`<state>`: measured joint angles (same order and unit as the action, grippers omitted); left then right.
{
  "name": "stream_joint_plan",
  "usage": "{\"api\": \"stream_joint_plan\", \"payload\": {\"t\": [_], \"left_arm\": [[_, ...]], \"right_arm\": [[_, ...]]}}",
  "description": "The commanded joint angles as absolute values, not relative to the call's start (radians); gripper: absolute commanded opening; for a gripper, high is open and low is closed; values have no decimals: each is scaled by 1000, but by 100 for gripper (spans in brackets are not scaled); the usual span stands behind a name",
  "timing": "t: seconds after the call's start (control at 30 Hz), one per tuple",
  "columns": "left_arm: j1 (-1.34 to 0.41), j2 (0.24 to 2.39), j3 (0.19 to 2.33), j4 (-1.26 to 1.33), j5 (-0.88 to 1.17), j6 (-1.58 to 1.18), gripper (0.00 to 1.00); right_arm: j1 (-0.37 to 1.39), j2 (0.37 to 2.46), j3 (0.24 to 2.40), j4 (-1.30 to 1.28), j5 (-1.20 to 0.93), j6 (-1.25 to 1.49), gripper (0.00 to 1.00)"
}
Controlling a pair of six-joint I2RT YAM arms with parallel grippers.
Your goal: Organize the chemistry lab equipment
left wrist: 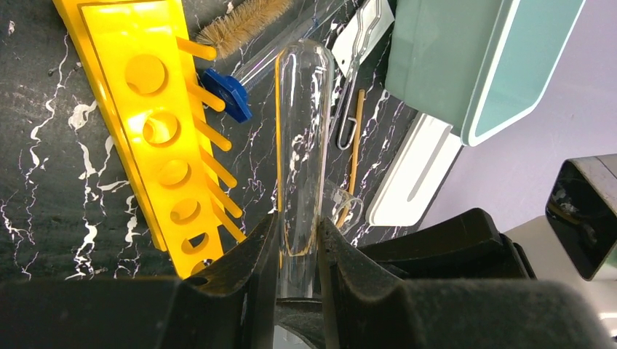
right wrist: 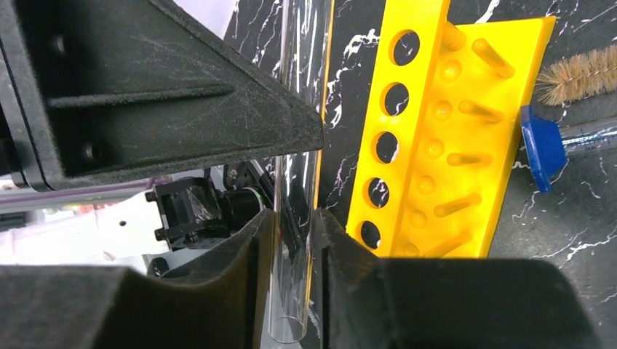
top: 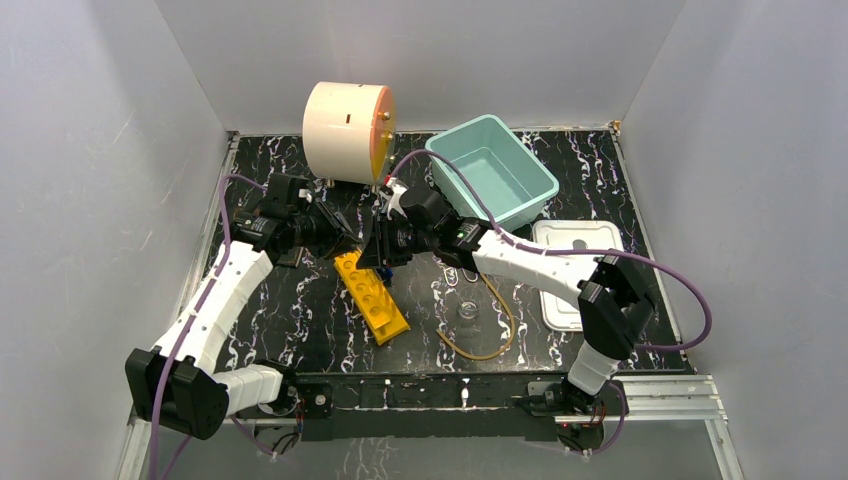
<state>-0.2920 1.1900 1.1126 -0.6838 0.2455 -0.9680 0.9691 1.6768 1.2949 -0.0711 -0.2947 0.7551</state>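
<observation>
Nearest, the rubber loop (top: pixel 511 322) and small dish (top: pixel 467 310) lie loose on the worktop (top: pixel 290 310). The yellow rack (top: pixel 372 298) lies flat with its holes empty. Above it, the left claw (left wrist: pixel 298 229) pinches a glass tube (left wrist: pixel 304 131), and the right claw (right wrist: pixel 295 222) seems narrowed onto it too. The teal bin (top: pixel 495 175) beyond holds nothing, so most sorting remains.

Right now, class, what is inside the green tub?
No item shows on the visible floor of the tub; its near wall hides the strip of floor right behind it.
</observation>
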Motion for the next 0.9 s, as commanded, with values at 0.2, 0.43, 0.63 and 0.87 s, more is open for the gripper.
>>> {"api": "stream_joint_plan", "payload": {"t": [0.2, 0.43, 0.63, 0.87], "left_arm": [[-296, 1167, 1153, -679, 290, -941, 42], [-281, 1177, 1229, -731, 309, -860, 79], [-267, 1215, 1251, -686, 489, -832, 90], [-197, 1226, 1271, -655, 705, -773, 84]], "right_arm": [[971, 1634, 1295, 39, -316, 706, 23], [946, 1547, 1257, 3, -343, 569, 24], [912, 1486, 1264, -123, -423, 435, 24], [843, 1443, 1264, -251, -531, 330, 23]]}}
